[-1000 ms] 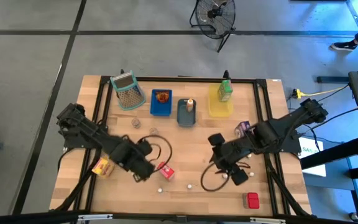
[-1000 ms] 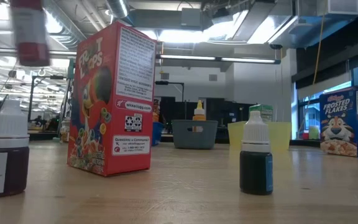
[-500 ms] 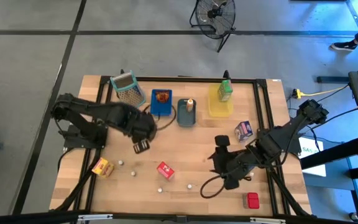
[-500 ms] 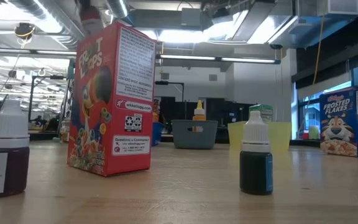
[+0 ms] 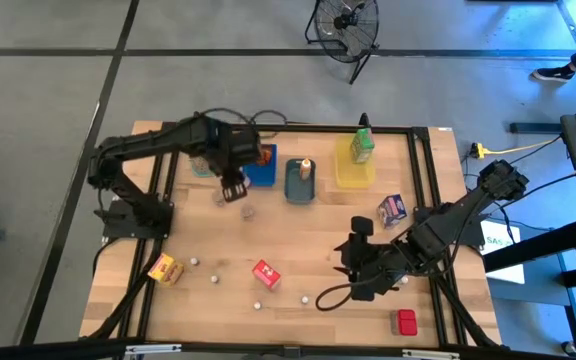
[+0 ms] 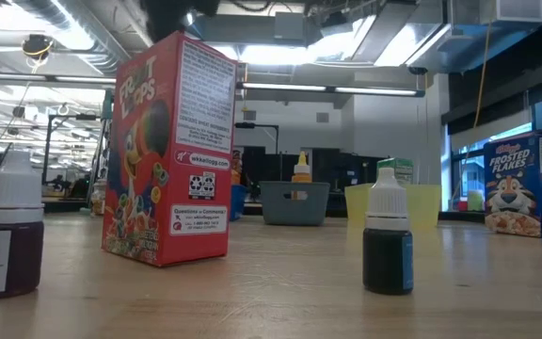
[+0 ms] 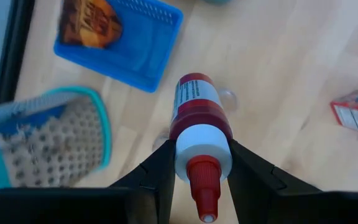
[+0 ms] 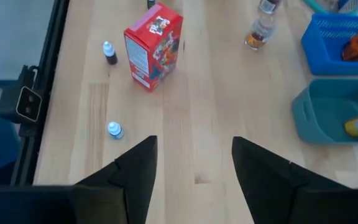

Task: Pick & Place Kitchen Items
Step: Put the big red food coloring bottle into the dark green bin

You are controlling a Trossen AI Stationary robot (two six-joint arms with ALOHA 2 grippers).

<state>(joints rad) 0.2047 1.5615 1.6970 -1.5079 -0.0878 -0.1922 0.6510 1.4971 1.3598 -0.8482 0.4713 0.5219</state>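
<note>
Landmark: blue tray (image 5: 260, 165), brown packet (image 5: 261, 155) inside.

- Mesh basket (image 5: 205, 146): just beside blue tray, away from grey tray (image 5: 300, 181).
- Red cereal carton (image 5: 265, 273): upright, well apart from blue tray, toward table's front edge.
- Left gripper (image 5: 230, 187): arm stretched across basket, hovered just beside blue tray; fingers clamped on red bottle (image 7: 197, 118), cap toward camera.
- Right gripper (image 5: 357, 262): well apart from blue tray, high over table, fingers parted, empty.

Judgement: carry step. Centre bottle over chosen container, lower before release.
</note>
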